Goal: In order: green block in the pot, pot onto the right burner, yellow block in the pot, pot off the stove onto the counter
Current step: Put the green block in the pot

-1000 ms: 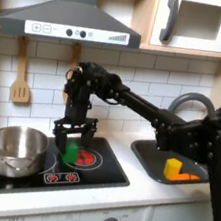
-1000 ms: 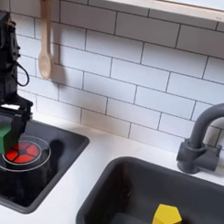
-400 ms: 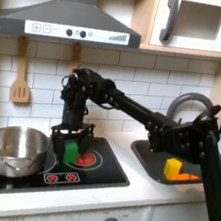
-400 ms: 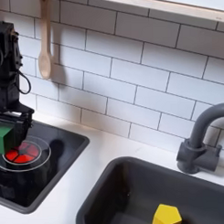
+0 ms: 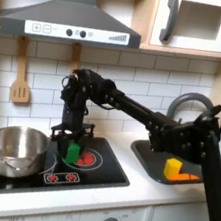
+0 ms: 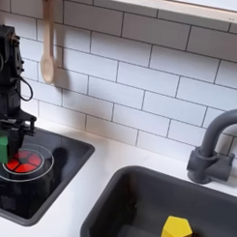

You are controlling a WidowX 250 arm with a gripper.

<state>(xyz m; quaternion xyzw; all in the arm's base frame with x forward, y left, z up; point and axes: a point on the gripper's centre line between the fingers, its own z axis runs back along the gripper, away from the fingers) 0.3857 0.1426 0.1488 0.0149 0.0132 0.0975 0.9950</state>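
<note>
Over the stove (image 5: 68, 167), my gripper (image 5: 72, 137) is pointing straight down with its fingers closing on the green block (image 5: 72, 151), which is sitting just above the red burner ring (image 6: 25, 163). Beside it, toward the first exterior view's left, the pot (image 5: 17, 149) is resting on the cooktop. Across the counter (image 6: 89, 194), the yellow block (image 6: 176, 229) is lying in the sink (image 6: 124, 207).

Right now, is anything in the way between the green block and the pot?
Nothing visible. The gripper sits over the green block on the stove, and the pot is just to the first exterior view's left, open.
</note>
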